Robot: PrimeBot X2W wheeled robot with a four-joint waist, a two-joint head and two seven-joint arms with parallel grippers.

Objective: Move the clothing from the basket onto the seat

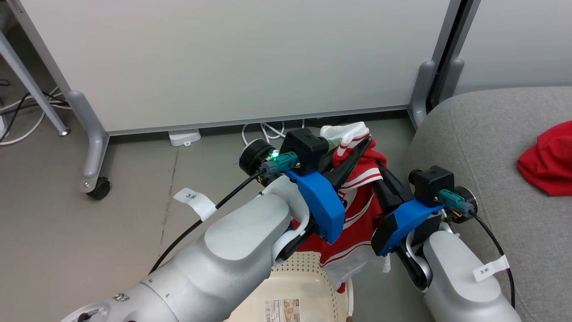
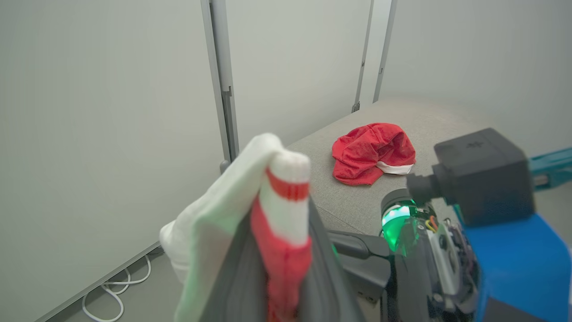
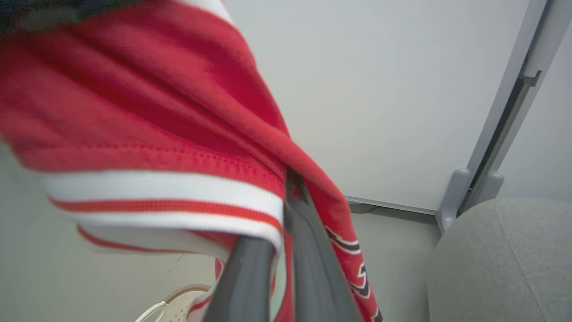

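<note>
1. Pale rounded left forearm (image 1: 232, 241) sits lowest in the head view and runs up to the blue-bracketed left pincer (image 1: 364, 145).
2. Left pincer (image 2: 281, 214): jaws closed tight on a white-and-red edge of the soft red-and-white striped garment (image 1: 357, 210). Its wrist view shows that cloth sandwiched between the two dark fingers (image 2: 237, 277).
3. Right pincer (image 1: 379, 164): also closed, gripping the same striped garment (image 3: 156, 134) at a red fold right beside the white striped band. In its wrist view (image 3: 286, 210) the cloth drapes over and between the fingers.
4. Striped garment is held in the air between both pincers. Its lower hem dangles over the cream-white perforated plastic basket (image 1: 299, 264); can't tell if the hem touches the basket.
5. Large grey woven-fabric seat (image 1: 482, 143) is on the robot's right, just beside the basket.
6. Soft red white-banded garment (image 1: 547, 161) lies crumpled on the seat (image 2: 357, 201), well apart from both pincers.
7. Behind: white partition panel (image 1: 232, 58) on grey castor legs, and white cables (image 1: 266, 132) on the grey floor (image 1: 89, 232).
</note>
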